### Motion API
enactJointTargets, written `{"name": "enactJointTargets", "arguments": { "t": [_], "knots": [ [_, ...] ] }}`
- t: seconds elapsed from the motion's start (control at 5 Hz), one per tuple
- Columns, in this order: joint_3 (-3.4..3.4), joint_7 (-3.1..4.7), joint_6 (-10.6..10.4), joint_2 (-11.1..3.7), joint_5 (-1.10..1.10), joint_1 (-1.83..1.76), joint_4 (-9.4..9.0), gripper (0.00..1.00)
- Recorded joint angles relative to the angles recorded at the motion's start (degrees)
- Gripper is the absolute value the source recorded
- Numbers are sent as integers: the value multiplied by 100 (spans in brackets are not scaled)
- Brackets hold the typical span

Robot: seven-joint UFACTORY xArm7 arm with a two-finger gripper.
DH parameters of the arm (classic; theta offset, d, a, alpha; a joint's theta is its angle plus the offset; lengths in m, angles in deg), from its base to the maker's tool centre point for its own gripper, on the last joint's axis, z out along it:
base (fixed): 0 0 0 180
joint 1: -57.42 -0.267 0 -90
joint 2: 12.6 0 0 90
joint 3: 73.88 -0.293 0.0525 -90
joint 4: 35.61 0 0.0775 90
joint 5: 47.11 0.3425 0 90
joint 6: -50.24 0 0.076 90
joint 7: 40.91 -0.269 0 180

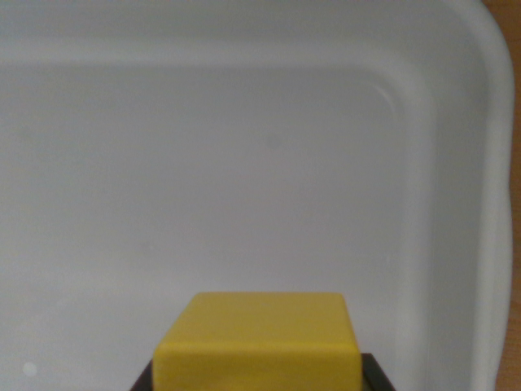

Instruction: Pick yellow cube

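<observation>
The yellow cube (260, 338) fills the bottom middle of the wrist view, close to the camera. Only its top face and front face show. Black fingers (378, 376) of my gripper (259, 376) press against its left and right sides at the lower edge of the picture, so the gripper is shut on the cube. Most of each finger is cut off by the frame. The cube hangs over the floor of a white plastic bin (244, 187).
The white bin's rounded far wall (244, 49) runs across the top, and its right wall and rim (492, 204) curve down the wrist view's right. A sliver of brown surface (509, 12) shows outside the rim at the top right corner.
</observation>
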Motion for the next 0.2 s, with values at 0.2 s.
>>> {"name": "enactJointTargets", "arguments": {
  "t": [0.2],
  "knots": [
    [1,-4,29,9,-3,0,20,100]
  ]
}}
